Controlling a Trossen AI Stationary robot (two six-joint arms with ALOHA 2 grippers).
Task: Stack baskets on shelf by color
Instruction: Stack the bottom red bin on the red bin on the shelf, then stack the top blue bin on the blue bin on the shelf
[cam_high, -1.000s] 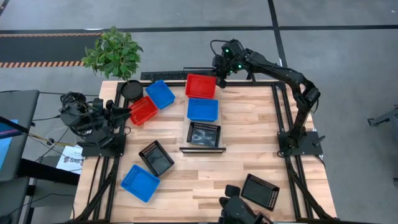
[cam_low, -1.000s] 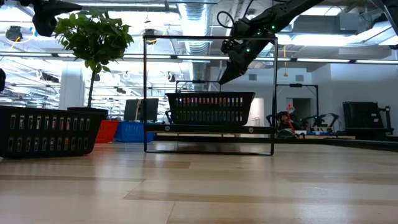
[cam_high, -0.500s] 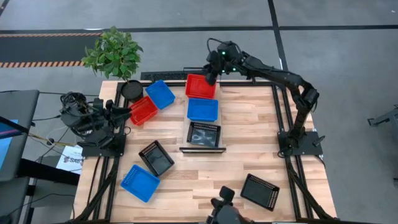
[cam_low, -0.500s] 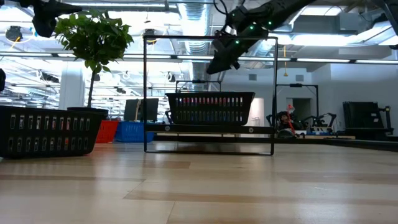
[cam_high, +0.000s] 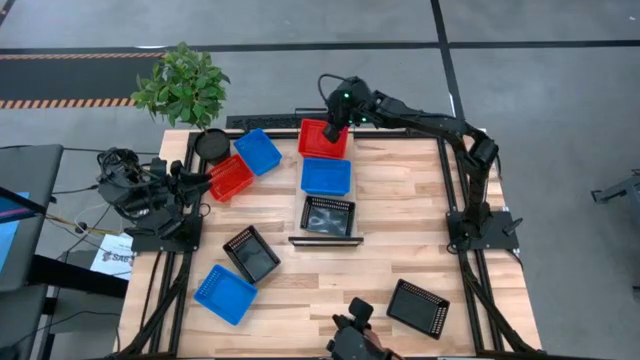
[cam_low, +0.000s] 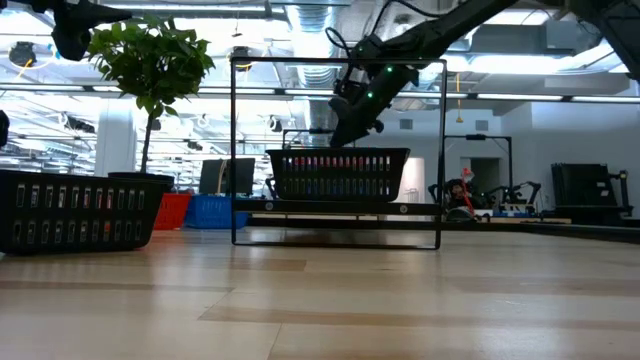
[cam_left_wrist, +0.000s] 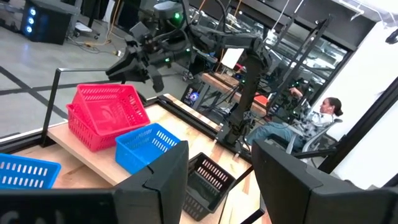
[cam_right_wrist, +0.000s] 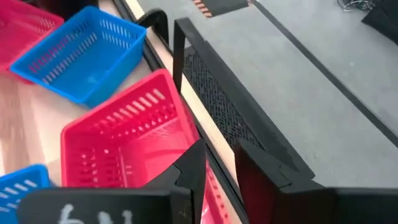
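I am holding my right gripper (cam_high: 333, 131), fingers slightly parted and empty, over the red basket (cam_high: 321, 139) on the shelf (cam_high: 326, 238), left gripper (cam_high: 200, 181) idling beside the table's edge.

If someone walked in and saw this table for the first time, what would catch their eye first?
Most striking is the right gripper, fingers open, poised over the red basket at the table's far edge. Next, the row it heads: blue basket, then black basket on the shelf. The left gripper waits at the left edge.
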